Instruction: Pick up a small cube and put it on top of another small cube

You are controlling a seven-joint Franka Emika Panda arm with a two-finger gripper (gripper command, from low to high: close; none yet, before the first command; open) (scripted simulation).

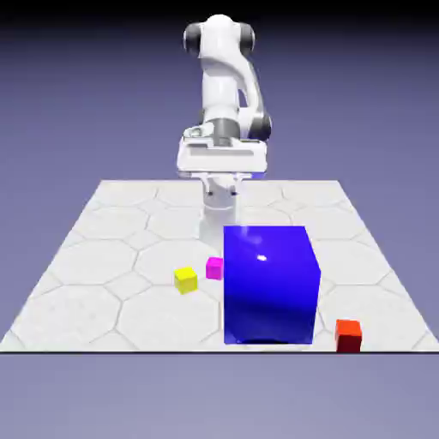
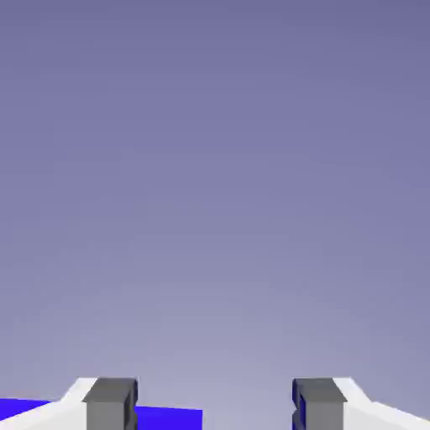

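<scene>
The small red cube lies near the table's front edge at the exterior view's right, just right of the big blue cube. The small yellow cube lies left of the blue cube. My gripper hangs high above the table behind the blue cube, far from both small cubes. In the hand view my gripper is open, its grey fingertips wide apart with backdrop and a strip of the blue cube between them. Neither small cube shows in the hand view.
A big glossy blue cube stands in the middle of the table between the red and yellow cubes; a strip of it shows at the hand view's bottom edge. A small magenta cube sits beside the yellow one.
</scene>
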